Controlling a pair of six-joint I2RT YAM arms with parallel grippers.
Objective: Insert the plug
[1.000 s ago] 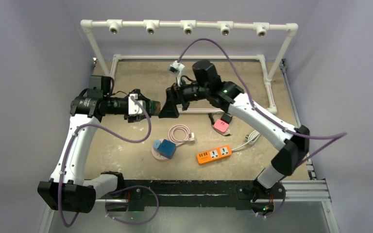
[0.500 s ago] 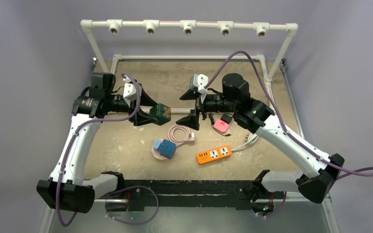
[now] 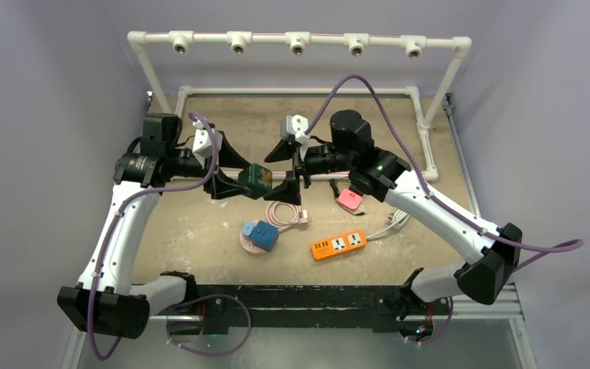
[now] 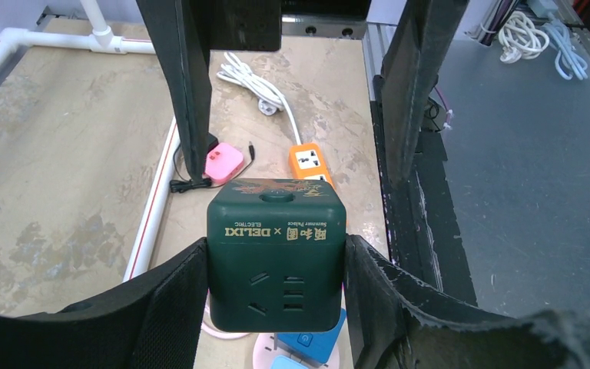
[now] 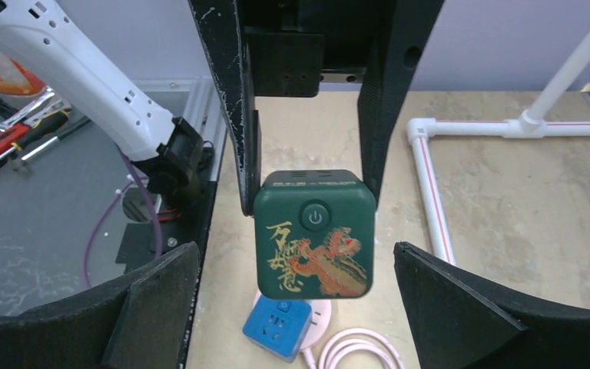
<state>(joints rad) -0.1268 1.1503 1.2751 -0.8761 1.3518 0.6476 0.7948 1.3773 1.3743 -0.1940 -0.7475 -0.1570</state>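
My left gripper (image 3: 247,177) is shut on a dark green cube socket (image 3: 259,178), held above the table mid-left. In the left wrist view the cube (image 4: 276,246) sits between both pads with its socket holes facing the camera. My right gripper (image 3: 273,178) faces it, open wide. Its fingers (image 3: 287,192) stand either side of the cube's far end without touching it. The right wrist view shows the cube's power-button face (image 5: 315,234) between my spread jaws. A coiled pink cord (image 3: 280,211) with a white plug (image 3: 304,218) lies on the table below.
A blue cube socket (image 3: 260,236) rests on a round pink base. An orange power strip (image 3: 339,244) with a white cord (image 3: 396,221) lies to the right, with a pink adapter (image 3: 349,199) behind it. A white pipe frame (image 3: 299,38) borders the back and sides.
Both wrists have rolled. The right gripper pulled back to the right, then came left again to straddle the green cube's end. The left gripper has kept hold of the cube.
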